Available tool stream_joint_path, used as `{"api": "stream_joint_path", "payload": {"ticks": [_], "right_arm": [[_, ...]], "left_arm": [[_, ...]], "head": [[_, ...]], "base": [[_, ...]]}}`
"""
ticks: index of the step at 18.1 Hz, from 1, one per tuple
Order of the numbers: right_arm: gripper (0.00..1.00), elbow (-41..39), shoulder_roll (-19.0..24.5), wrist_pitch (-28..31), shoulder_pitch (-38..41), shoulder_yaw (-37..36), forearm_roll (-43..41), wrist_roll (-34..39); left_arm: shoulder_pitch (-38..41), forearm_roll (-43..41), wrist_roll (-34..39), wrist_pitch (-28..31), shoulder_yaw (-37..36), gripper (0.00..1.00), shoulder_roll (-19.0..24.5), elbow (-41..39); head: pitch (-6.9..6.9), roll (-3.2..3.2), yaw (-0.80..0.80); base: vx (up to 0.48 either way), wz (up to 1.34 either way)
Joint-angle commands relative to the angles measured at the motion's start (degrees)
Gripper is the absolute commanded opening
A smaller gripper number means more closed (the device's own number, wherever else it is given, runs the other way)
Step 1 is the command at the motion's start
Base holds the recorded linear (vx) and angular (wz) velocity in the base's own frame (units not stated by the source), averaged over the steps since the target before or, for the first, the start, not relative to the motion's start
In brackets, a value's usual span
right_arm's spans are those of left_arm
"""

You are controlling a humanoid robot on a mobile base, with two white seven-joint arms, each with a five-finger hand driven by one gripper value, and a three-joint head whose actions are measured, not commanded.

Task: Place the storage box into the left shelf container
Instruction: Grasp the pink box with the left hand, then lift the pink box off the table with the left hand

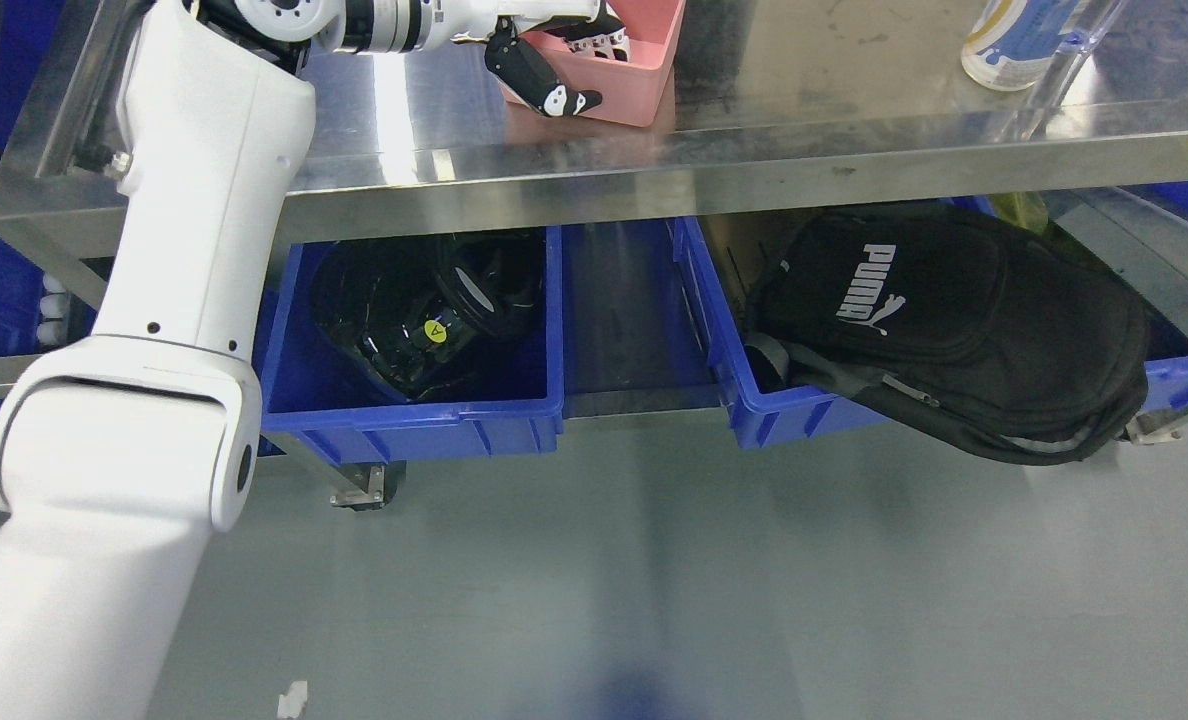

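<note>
A pink storage box [644, 62] stands on the steel tabletop [804, 130] at the top of the head view. My left arm rises from the lower left, and its hand [566, 62] is at the box's near left corner. The black thumb [544, 88] lies against the outer wall while the other fingers reach over the rim into the box, so the hand is shut on it. On the shelf below the table sits the left blue container [414, 418], which holds dark, shiny black items [424, 320] with a yellow sticker.
A second blue container [804, 425] on the right holds a black Puma bag [954, 320] that spills over its front edge. A white bottle [1009, 45] stands at the table's top right. More blue bins show at the far left. Grey floor lies in front.
</note>
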Motion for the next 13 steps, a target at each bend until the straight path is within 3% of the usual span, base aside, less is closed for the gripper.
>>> {"api": "stream_joint_path", "payload": {"ticks": [1, 9, 13], "right_arm": [[1.00, -1.00, -1.00, 0.01, -0.26, 0.00, -1.23, 0.04], [1.00, -1.00, -1.00, 0.01, -0.26, 0.00, -1.23, 0.12], [1.00, -1.00, -1.00, 0.01, -0.26, 0.00, -1.23, 0.12]], "left_arm": [[2.57, 11.01, 0.26, -2.72, 22.12, 0.00, 0.10, 2.65], [7.05, 35.54, 0.70, -3.69, 23.63, 0.00, 0.10, -0.42], [11.18, 43.81, 4.45, -3.69, 23.72, 0.00, 0.10, -8.40]], "head": [[0.00, 0.00, 0.00], [0.00, 0.00, 0.00], [0.00, 0.00, 0.00]], "base": [[0.000, 0.00], [0.000, 0.00], [0.000, 0.00]]}}
